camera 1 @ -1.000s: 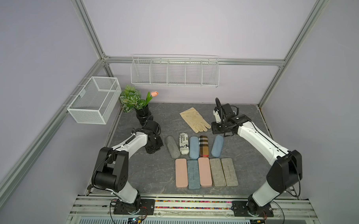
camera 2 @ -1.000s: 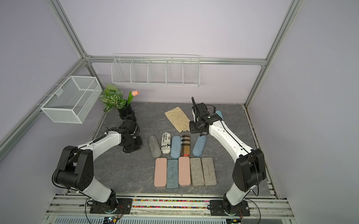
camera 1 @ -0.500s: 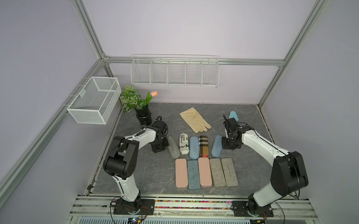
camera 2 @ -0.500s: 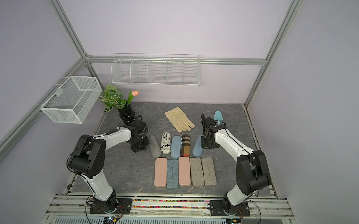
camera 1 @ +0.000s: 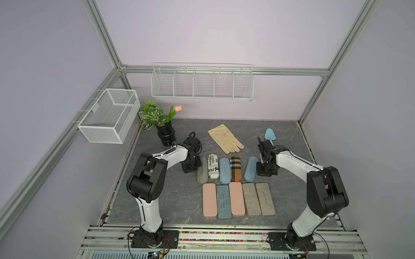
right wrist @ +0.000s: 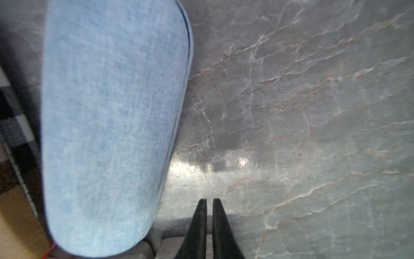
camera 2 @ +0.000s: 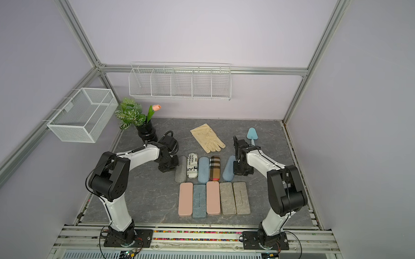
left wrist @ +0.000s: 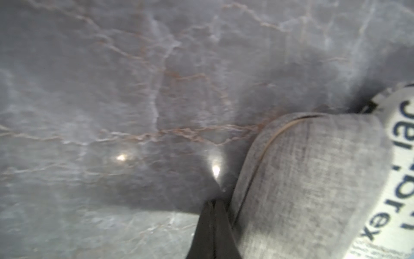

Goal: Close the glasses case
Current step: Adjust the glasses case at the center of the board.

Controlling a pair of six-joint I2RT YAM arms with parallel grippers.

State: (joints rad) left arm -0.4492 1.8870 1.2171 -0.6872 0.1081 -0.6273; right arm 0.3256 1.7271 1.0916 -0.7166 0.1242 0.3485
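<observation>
Over the last second the left arm has moved in from the left and the right arm has swung down from further back, to the two ends of the back row of cases. The left gripper [camera 1: 188, 169] now sits low on the table [camera 1: 175, 205] just beside the grey case [camera 1: 202, 171]. The right gripper [camera 1: 262, 172], which was up near the glove [camera 1: 226, 138], is down just beside the light blue case [camera 1: 251, 168]. The grey case has shifted and now lies straighter, against the printed case. The left wrist view shows the left gripper [left wrist: 214, 207] with its fingers pressed together and nothing between them. In the right wrist view the right gripper [right wrist: 209, 201] has only a thin slit between its fingers and holds nothing. Every case in both top views lies flat with its lid down, including the printed case [camera 1: 213, 167], the plaid case [camera 1: 235, 168] and the front row of five. So the closing looks done, or nearly so, and which case was the target cannot be told. What is inside the cases is hidden. The wire basket [camera 1: 102, 131] on the side wall and the wire shelf [camera 1: 201, 96] on the back wall look empty, and the black vase [camera 1: 165, 133] holds a leafy plant and a tulip.
</observation>
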